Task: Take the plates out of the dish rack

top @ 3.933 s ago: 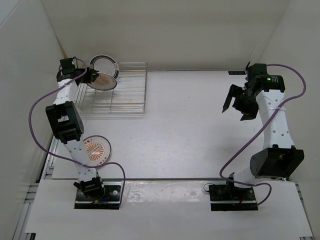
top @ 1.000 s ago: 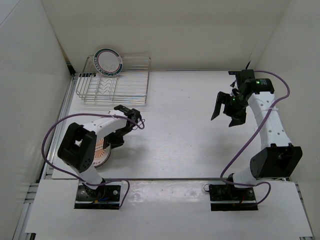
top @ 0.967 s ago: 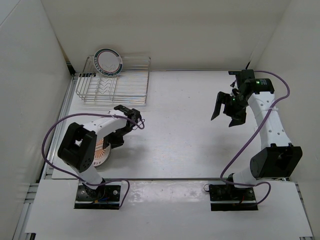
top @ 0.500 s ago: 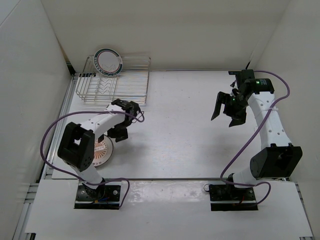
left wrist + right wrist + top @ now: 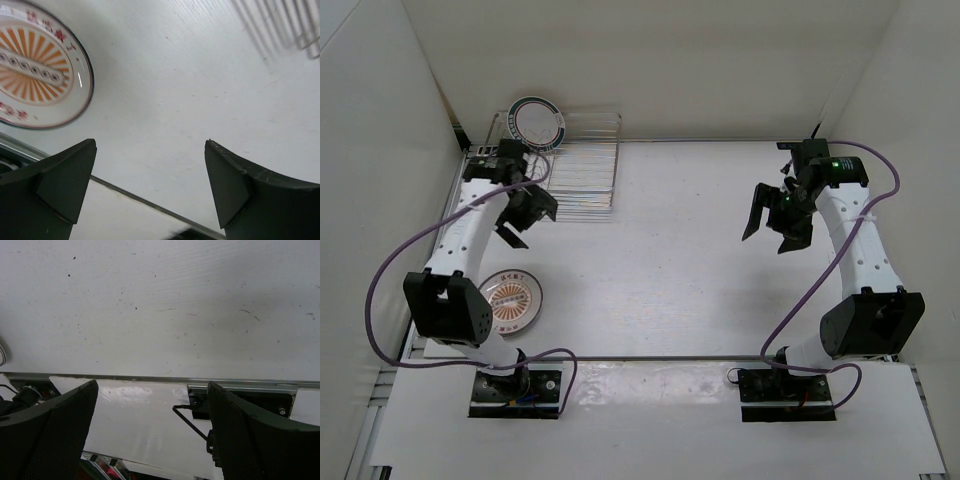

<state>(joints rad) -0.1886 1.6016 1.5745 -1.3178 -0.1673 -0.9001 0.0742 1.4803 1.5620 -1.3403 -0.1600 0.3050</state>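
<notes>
Back from sunburst plates (image 5: 512,297) to dish rack (image 5: 586,186), left gripper (image 5: 528,222) spread empty, right gripper (image 5: 770,232) likewise; ringed plate (image 5: 536,122) likely stiff, slick: pinch upper rim.

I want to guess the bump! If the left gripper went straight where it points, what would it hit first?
Probably the left gripper would hit bare white table; the orange sunburst plate lies off to the side, likely missed, though depth is hard to judge.
</notes>
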